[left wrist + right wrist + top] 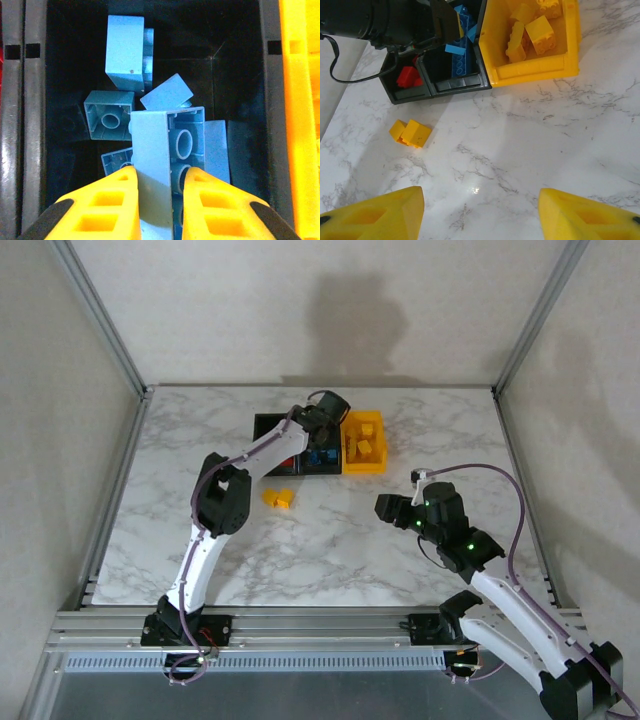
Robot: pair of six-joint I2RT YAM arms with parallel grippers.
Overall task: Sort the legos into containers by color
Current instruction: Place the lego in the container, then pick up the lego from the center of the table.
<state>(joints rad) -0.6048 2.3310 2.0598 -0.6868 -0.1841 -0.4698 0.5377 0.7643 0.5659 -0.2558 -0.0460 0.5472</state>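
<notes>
Bins sit joined in a row near the far edge of the tabletop [200, 430], about midway along it: left black bin [266, 426], middle black bin [240, 75], yellow bin [365, 464] at the right end.

Left gripper [160, 172]: reaches in over the middle black bin. Both yellow fingers [107, 200] are pressed tight against the sides of one blue brick [155, 150]. The brick is gripped on edge, its hollow underside facing right in the wrist view, its far end pointing down into the bin. Whether it touches the pile beneath cannot be told.

Middle black bin contents: several loose blue bricks [125, 50] lie jumbled at odd angles, one hollow side up, some flat on a face.

Left black bin: red bricks [407, 76] inside, partly hidden by the left arm.

Yellow bin: a few yellow bricks [540, 30] heaped toward its far end.

Two loose yellow bricks [278, 498] lie touching each other on the tabletop, left of centre, on the near side of the black bins and apart from them, just beside the left arm's elbow.

Right gripper [480, 200]: hovers over bare marble right of centre, on the near side of the yellow bin and well apart from it. Jaws stand parted, nothing between them.
</notes>
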